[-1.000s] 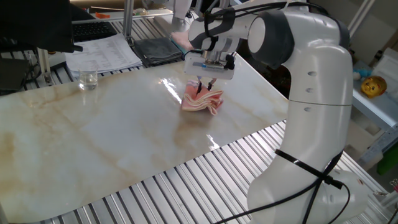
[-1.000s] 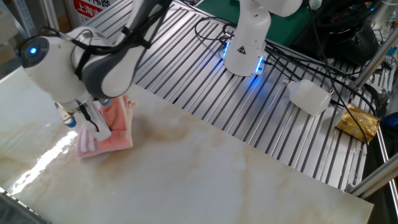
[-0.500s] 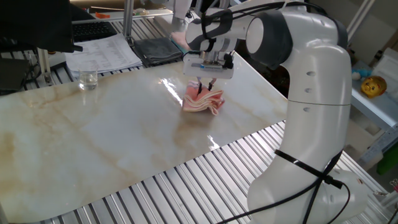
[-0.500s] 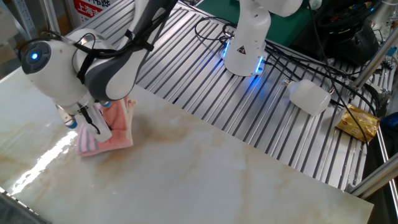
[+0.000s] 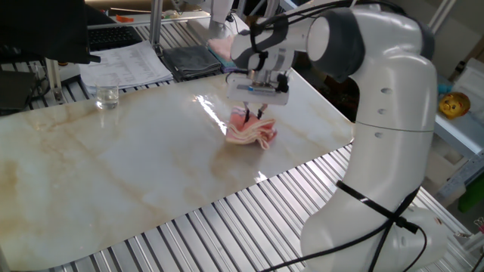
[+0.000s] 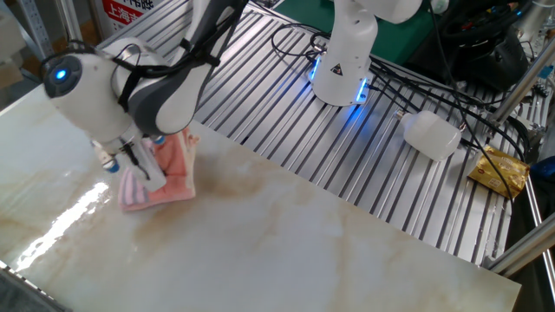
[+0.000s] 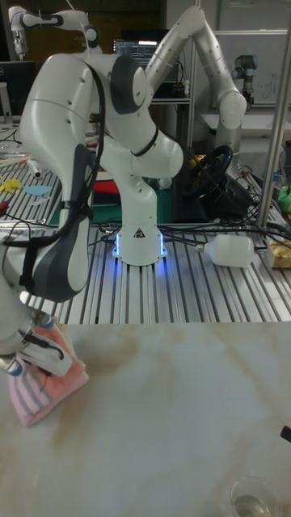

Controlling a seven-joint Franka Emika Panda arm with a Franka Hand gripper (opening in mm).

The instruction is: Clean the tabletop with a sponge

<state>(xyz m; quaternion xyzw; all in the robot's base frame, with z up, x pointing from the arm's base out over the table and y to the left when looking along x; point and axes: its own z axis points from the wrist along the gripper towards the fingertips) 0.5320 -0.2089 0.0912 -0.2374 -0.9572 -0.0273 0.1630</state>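
The salmon-pink sponge (image 5: 253, 132) (image 6: 166, 172) (image 7: 48, 389) lies bunched on the marble tabletop (image 5: 136, 166) (image 6: 286, 251) (image 7: 178, 420), near its edge by the metal slats. Grey-and-white stripes show along one edge of it. My gripper (image 5: 255, 115) (image 6: 141, 169) (image 7: 42, 354) points straight down into the top of the sponge, with its fingers shut on the folds and pressing the pad against the slab. A faint tan smear sits on the marble just beside the sponge.
A dark grey folded cloth (image 5: 187, 60) and papers (image 5: 125, 64) lie at the back, with a glass (image 5: 107, 96) (image 7: 250, 494) on the slab. Ribbed metal slats (image 5: 227, 227) (image 6: 347, 130) border the marble. A white bottle (image 6: 432, 135) (image 7: 234, 252) and another arm's base (image 6: 342, 61) stand on the slats.
The gripper has dragged the sponge a short way across the marble towards the slatted edge, and its hold on the sponge is unchanged.
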